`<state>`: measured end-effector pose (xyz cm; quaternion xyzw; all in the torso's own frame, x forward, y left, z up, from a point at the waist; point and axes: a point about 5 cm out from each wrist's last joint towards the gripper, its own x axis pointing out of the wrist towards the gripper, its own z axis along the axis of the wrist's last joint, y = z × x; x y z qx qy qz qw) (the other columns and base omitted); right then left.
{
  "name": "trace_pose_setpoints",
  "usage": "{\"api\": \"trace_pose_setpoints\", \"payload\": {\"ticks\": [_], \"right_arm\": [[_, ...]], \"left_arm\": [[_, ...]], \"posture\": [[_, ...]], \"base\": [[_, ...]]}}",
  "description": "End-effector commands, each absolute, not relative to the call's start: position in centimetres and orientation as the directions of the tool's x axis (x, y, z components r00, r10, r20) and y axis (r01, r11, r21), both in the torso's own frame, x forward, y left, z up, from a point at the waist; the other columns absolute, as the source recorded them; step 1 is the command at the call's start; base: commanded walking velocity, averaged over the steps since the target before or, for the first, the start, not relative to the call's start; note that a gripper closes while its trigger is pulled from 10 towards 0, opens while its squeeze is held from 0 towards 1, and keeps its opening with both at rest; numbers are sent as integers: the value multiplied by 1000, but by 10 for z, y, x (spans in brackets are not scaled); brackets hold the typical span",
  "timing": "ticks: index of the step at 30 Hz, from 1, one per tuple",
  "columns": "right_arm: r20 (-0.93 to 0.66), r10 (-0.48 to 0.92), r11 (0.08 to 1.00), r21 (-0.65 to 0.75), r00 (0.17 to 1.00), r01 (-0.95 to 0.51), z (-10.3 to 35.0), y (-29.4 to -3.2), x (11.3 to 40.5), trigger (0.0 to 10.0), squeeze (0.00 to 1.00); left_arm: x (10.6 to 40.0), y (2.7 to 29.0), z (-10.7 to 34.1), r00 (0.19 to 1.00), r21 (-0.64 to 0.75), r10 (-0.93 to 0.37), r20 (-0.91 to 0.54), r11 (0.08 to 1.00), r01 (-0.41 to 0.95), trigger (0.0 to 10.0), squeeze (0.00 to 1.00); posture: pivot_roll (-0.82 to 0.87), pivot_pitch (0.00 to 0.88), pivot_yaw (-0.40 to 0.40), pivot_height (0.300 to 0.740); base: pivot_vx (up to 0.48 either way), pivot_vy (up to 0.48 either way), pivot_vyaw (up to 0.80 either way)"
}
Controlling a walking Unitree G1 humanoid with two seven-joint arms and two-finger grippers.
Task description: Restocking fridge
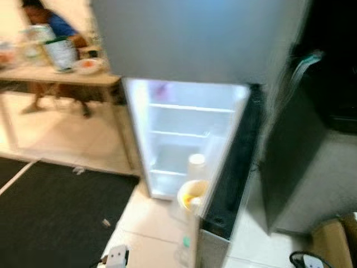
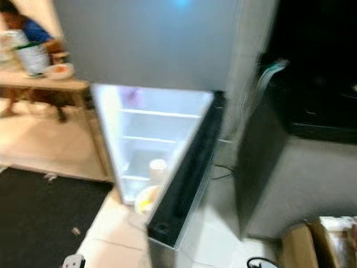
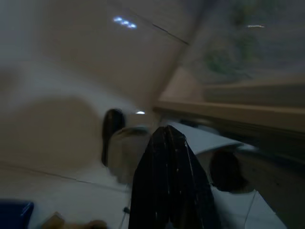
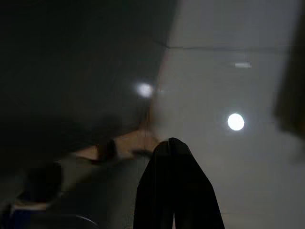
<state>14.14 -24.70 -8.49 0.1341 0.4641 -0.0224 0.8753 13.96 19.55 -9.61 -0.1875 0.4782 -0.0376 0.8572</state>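
Two black-fingered end effectors show in the wrist views, each with its fingers pressed together and nothing between them. The left end effector (image 3: 167,138) points over pale floor tiles toward a blurred rounded grey shape and a beige ledge beyond its tips. The right end effector (image 4: 174,148) points at glossy pale floor tiles (image 4: 248,157) that reflect round ceiling lights, with a dark surface off to one side; that view is too dim to tell more.

The head views are blurred. Ahead of both end effectors stands the tall grey fridge (image 1: 189,39), its upper door shut and its lower compartment (image 1: 181,134) open and lit white inside. Several white shelves (image 1: 189,108) cross the compartment. In a rack on the inner side of the open door stands a white cylindrical container (image 1: 196,166), and just in front of it, nearer the robot, sits a pale round bowl with something yellow-orange inside (image 1: 191,195). The open lower door (image 1: 231,173) swings out toward the robot, its dark inner edge facing the compartment.

Beside the fridge stands a dark grey cabinet (image 1: 312,167), and a brown cardboard box (image 1: 334,243) lies on the floor near it. A black mat (image 1: 50,212) covers the floor on the other side. Farther off, a wooden worktop (image 1: 61,75) carries a green-and-white pouch (image 1: 60,53) and a small white dish (image 1: 88,65), and a person in a blue top (image 1: 53,22) sits behind it.
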Motion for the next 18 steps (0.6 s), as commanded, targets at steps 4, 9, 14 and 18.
{"api": "trace_pose_setpoints", "payload": {"ticks": [4, 9, 14, 18], "right_arm": [[-825, 64, 961, 202, 562, 187, -87, -248, 137, 10000, 0], [-817, 45, 953, 208, 574, 221, -86, -249, 137, 10000, 0], [-808, 71, 949, 236, 585, 210, -85, -248, 139, 10000, 0], [-774, 119, 943, 284, 622, 172, -81, -244, 150, 10000, 0]], "left_arm": [[134, 196, -98, 521, -345, -239, -819, 931, -115, 10000, 0], [133, 195, -99, 518, -345, -239, -821, 931, -117, 10000, 0], [133, 195, -99, 516, -346, -241, -822, 931, -117, 10000, 0], [133, 194, -99, 515, -345, -240, -822, 931, -117, 10000, 0]], "posture": [[-65, 4, -20, 740], [-66, 4, -20, 740], [-69, 4, -21, 740], [-69, 4, -22, 740]], "base": [[0, 0, 753], [0, 0, 684], [0, 0, 0], [0, 0, 0]]}}
